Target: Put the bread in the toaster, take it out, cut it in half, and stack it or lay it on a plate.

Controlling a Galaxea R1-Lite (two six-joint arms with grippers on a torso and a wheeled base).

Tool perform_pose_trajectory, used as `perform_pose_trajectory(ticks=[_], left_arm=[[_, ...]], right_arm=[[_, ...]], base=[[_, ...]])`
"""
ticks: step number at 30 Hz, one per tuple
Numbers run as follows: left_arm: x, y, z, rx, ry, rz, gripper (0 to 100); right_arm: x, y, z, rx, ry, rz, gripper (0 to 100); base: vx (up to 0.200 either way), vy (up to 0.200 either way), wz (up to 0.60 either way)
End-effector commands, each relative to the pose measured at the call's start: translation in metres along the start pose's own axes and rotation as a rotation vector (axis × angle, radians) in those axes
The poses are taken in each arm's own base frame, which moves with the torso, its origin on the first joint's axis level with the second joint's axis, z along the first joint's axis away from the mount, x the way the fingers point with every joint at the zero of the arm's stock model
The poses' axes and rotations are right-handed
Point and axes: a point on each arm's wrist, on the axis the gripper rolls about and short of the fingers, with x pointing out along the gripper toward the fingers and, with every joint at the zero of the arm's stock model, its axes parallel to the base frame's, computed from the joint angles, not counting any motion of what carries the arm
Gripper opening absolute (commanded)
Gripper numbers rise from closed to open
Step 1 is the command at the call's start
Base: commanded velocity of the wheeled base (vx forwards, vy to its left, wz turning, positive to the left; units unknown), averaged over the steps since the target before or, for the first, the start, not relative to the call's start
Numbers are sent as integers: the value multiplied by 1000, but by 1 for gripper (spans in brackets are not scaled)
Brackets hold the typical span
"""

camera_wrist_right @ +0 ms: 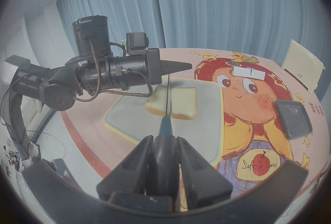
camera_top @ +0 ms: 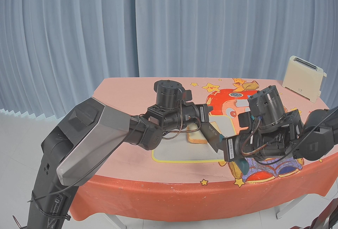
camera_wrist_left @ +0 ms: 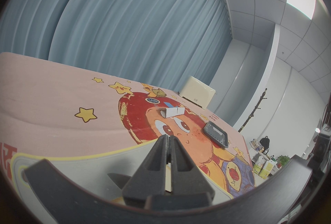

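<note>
One cloth-covered table (camera_top: 116,99) carries everything, and on it lies a grey cutting board (camera_top: 176,152) with a yellow rim. The toaster (camera_top: 303,78) stands well apart at the far right corner. Above the board's far side, the left gripper (camera_wrist_right: 179,66) hangs just beside the bread with its fingers pressed together and nothing visibly between them. The right gripper (camera_wrist_right: 165,140) is clamped tight on the teal handle of a knife (camera_wrist_right: 165,128). A dark square plate (camera_wrist_right: 293,118) sits on the cloth to the right of the board, near the table's right edge. The bread (camera_wrist_right: 184,102) lies flat on the board with the blade standing edge-on across its middle; the cut goes right through. The slice is likely light, soft and easily crushed or torn, so each half is best pinched gently across its crust edges. Room is tight between the blade and the left fingers, while bare cloth between board and plate gives an open path rightward.
</note>
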Motion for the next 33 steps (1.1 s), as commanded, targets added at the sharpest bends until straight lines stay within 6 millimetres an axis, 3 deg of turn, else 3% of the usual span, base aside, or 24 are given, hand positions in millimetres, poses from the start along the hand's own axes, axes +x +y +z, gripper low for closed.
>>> perform_pose_trajectory(ticks=[1,11,18,22,27,33], left_arm=[[-2,5,-1,-6,3,17,0],[-5,10,4,-7,-9,26,0],[-5,3,4,-2,-10,16,0],[-11,-4,17,7,-35,8,0],[-26,-10,33,12,-59,11,0],[-81,-10,80,20,-150,55,0]], right_arm=[[11,1,-5,-8,29,-9,0],[20,2,-5,-9,45,-15,0],[-7,0,0,1,-9,15,0],[-8,-1,0,0,-15,12,0],[-3,-3,-1,2,-3,-5,0],[-3,-4,-1,4,-4,-6,0]], base=[[0,0,0],[0,0,0],[0,0,0],[0,0,0],[0,0,0],[0,0,0]])
